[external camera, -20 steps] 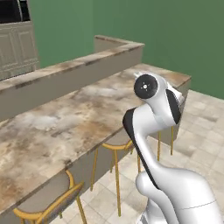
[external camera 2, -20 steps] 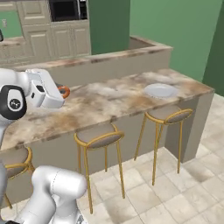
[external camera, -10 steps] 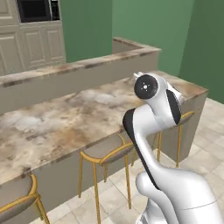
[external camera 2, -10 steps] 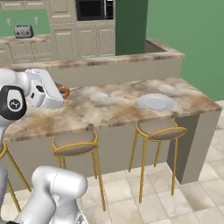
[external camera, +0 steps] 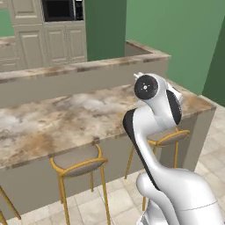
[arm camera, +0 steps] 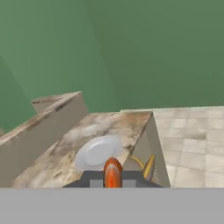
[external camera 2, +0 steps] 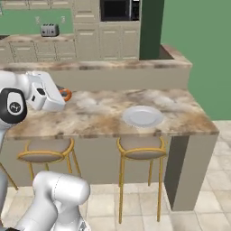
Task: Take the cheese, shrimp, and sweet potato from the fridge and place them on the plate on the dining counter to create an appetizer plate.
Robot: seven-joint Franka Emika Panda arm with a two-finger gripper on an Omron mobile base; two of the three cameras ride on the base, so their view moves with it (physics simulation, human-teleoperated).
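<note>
My gripper (external camera 2: pixel 63 96) hangs in front of the left part of the dining counter (external camera 2: pixel 103 117), shut on a small curled orange piece, the shrimp (external camera 2: pixel 66 94). In the hand view the shrimp (arm camera: pixel 113 172) stands edge-on between the dark fingertips of the gripper (arm camera: pixel 113 176). The round white plate (external camera 2: pixel 143 116) lies bare on the counter's right part, well to the right of the gripper. In the hand view the plate (arm camera: pixel 97 151) lies just beyond the shrimp on the dining counter (arm camera: pixel 65 153). The fridge, cheese and sweet potato are out of view.
Gold-legged stools (external camera 2: pixel 140 153) (external camera 2: pixel 46 155) stand under the counter's front edge. A raised ledge (external camera 2: pixel 113 66) runs along its far side. The counter ends at the right (external camera 2: pixel 191 162) over tiled floor. A toaster (external camera 2: pixel 48 30) sits on the back counter.
The whole picture has shifted as the base drives along the counter; the plate now sits nearer the middle of the right base view. The gripper stays shut on the shrimp.
</note>
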